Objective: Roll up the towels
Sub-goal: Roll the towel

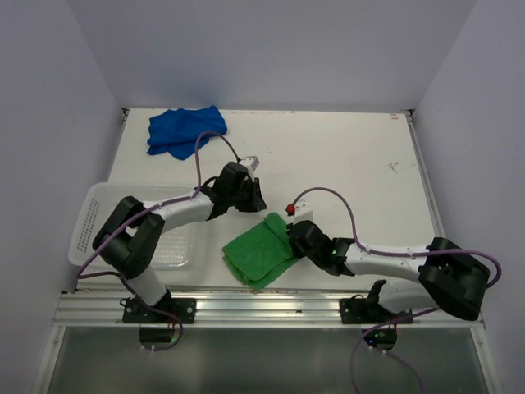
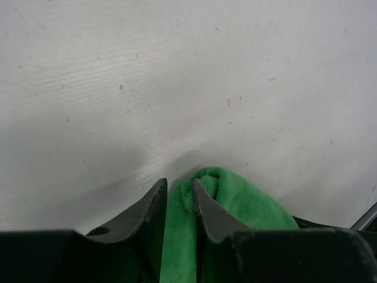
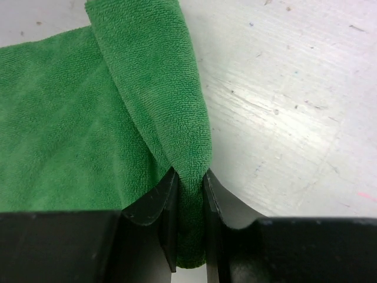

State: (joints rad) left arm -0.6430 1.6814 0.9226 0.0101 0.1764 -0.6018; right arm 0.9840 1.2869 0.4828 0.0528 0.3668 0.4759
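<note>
The green towel (image 1: pixel 258 250) lies folded near the table's front middle. My left gripper (image 1: pixel 256 201) is at its far corner, and in the left wrist view its jaws (image 2: pixel 178 184) are slightly open and empty, just clear of the green towel (image 2: pixel 247 200). My right gripper (image 1: pixel 297 235) is at the towel's right edge. In the right wrist view it (image 3: pixel 188 174) is shut on a folded-over edge of the green towel (image 3: pixel 59 130). The blue towel (image 1: pixel 184 131) lies crumpled at the table's far left, away from both grippers.
A white perforated basket (image 1: pixel 94 217) sits at the left edge of the table, under the left arm. White walls close in the table on three sides. A metal rail (image 1: pixel 262 308) runs along the front edge.
</note>
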